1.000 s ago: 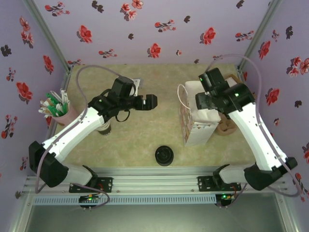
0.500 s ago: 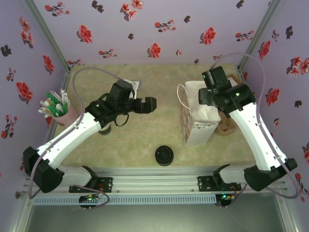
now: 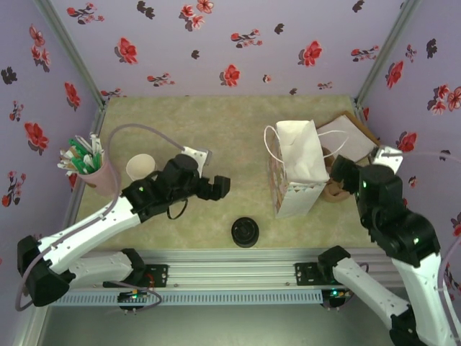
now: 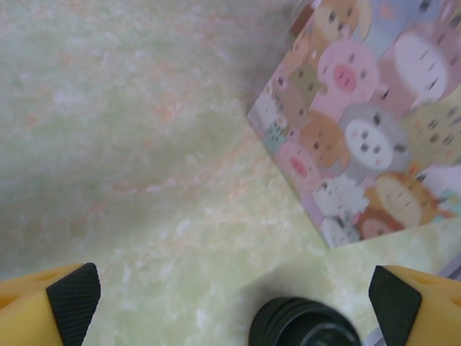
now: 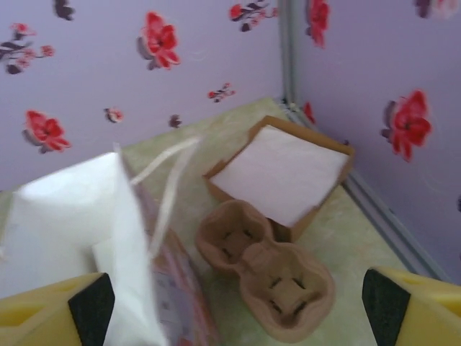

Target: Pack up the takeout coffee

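Two grippers, both released and holding nothing. The left gripper [image 3: 222,186] hangs left of centre in the top view, over the pale green tabletop [image 3: 216,130]. In its own wrist view the left gripper [image 4: 232,301] has its yellow fingers with black pads [image 4: 72,299] at the two bottom corners, spread wide and touching nothing. Between them at the bottom edge lies a stack of round black plastic lids [image 4: 302,328]. A white paper bag printed with cartoon animals [image 4: 360,122] stands at the upper right.

The right gripper [image 3: 341,171] sits right of the bag [image 3: 295,162] in the top view, near a brown pulp cup carrier [image 3: 333,191]. From its wrist, the right gripper [image 5: 238,306] shows jaws far apart and empty. The carrier [image 5: 266,270] lies on the tabletop between them, and a brown square tray of white napkins [image 5: 277,169] sits behind it.

Whether the takeout coffee sits inside the bag cannot be told, as the bag's white walls hide its interior. A stack of lidless cream paper cups [image 3: 140,167] stands at the left.
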{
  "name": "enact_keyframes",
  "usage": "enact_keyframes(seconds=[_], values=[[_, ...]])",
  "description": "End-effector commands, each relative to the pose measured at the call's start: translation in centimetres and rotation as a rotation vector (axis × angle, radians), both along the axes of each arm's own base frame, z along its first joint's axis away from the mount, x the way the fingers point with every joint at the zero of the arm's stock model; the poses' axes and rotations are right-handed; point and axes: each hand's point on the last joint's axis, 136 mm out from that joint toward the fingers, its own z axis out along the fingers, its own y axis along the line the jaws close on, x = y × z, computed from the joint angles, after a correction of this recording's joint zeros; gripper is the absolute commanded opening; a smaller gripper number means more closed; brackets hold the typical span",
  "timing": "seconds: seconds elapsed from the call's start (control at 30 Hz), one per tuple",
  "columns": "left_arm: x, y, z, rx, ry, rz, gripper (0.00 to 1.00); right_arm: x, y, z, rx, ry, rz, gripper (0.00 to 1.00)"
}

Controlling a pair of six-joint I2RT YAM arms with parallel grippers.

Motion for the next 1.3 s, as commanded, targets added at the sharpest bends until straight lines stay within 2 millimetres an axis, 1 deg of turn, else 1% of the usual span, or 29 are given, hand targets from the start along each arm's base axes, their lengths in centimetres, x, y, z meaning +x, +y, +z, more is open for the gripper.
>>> enact_keyframes(seconds=[0.0, 0.07, 0.1, 0.13, 0.2, 0.3, 0.4, 0.5, 0.6, 0.67, 0.73, 0.77, 0.87, 0.93, 1.03, 1.13, 1.27], values=[[-0.2, 1.1, -2.2, 0.066, -0.048, 0.041, 0.99, 0.0, -2.1, -2.0, 0.017, -0.048, -0.157, 0.98], [-0.7, 1.5, -4.0, 0.092, -0.051, 0.051, 0.99, -0.1, -2.8, -3.7, 0.010, -0.053, -0.198, 0.99], [-0.9, 1.8, -4.9, 0.100, -0.051, 0.060, 0.99, 0.1, -2.8, -4.8, -0.003, -0.041, -0.214, 0.99], [-1.2, 2.1, -5.7, 0.108, -0.053, 0.071, 0.99, -0.2, -3.2, -5.2, 0.009, -0.061, -0.230, 0.99], [-1.6, 2.8, -7.0, 0.112, -0.043, 0.098, 0.99, 0.0, -3.3, -6.5, -0.002, -0.051, -0.245, 0.99], [-2.0, 4.5, -8.4, 0.112, -0.016, 0.176, 0.99, 0.2, -3.3, -7.7, -0.015, -0.026, -0.259, 0.98], [-2.2, 6.5, -9.6, 0.125, 0.011, 0.263, 0.98, 0.3, -3.2, -8.2, -0.026, -0.003, -0.262, 0.96], [-2.4, 8.2, -10.7, 0.157, 0.038, 0.344, 0.89, 0.4, -3.0, -8.2, -0.022, 0.011, -0.251, 0.93], [-2.2, 10.7, -12.1, 0.211, 0.075, 0.448, 0.75, 1.0, -2.3, -8.8, -0.029, 0.049, -0.229, 0.91], [-2.0, 12.1, -13.1, 0.235, 0.105, 0.503, 0.62, 1.2, -2.1, -8.9, -0.024, 0.056, -0.220, 0.89], [-1.8, 13.3, -13.8, 0.248, 0.122, 0.547, 0.46, 1.3, -1.9, -8.8, -0.022, 0.059, -0.211, 0.88], [-1.7, 13.7, -14.0, 0.252, 0.127, 0.563, 0.42, 1.3, -1.9, -8.8, -0.023, 0.060, -0.211, 0.88], [-1.5, 15.1, -14.7, 0.264, 0.141, 0.616, 0.34, 1.4, -1.8, -8.5, -0.024, 0.059, -0.204, 0.87], [-1.1, 16.0, -15.2, 0.264, 0.147, 0.651, 0.31, 1.5, -1.8, -8.4, -0.022, 0.059, -0.201, 0.87], [-0.6, 16.8, -15.6, 0.266, 0.145, 0.684, 0.31, 1.6, -1.6, -8.3, -0.023, 0.062, -0.194, 0.87], [0.1, 17.4, -15.9, 0.258, 0.136, 0.711, 0.28, 1.7, -1.6, -8.3, -0.025, 0.070, -0.190, 0.86], [0.7, 18.0, -16.2, 0.257, 0.131, 0.737, 0.27, 1.7, -1.5, -8.2, -0.024, 0.071, -0.186, 0.87]])
